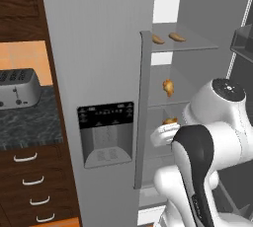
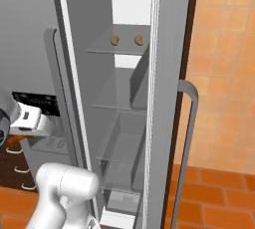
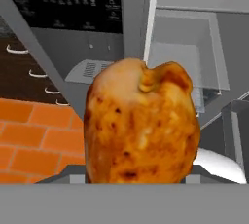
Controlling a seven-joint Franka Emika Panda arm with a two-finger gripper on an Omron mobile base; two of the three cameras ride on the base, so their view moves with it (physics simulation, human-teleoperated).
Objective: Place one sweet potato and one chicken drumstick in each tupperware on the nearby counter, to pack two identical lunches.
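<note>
Drumstick (image 3: 141, 125) in the claw: the gripper (image 1: 167, 126) pinches a browned, golden piece of chicken that hangs in the air at the open fridge (image 1: 99, 48), level with its lower shelves, with the dispenser panel (image 1: 105, 132) and orange floor (image 3: 34, 130) behind it in the hand view. The fingers themselves are partly hidden by the meat, showing on either side of it, so the hold is judged from how the piece floats free of any shelf. A second drumstick (image 1: 168, 87) sits on the middle shelf, and two sweet potatoes (image 1: 158, 39) lie side by side on the top shelf. The counter (image 1: 27, 122) lies to the left, past the fridge door, with a toaster (image 1: 17, 89) on it. The step in hand looks like carrying this piece out to a tupperware, so most of the packing seems left to do. To do it well, draw the hand straight back until the meat is well clear of the door's edge before swinging left, since the door stands between fridge and counter. Keep the pinch firm and the wrist level; the piece is lumpy and could twist or slide. Lower it close over a tray's floor before letting go, not from height, and choose a tray that has no drumstick.
</note>
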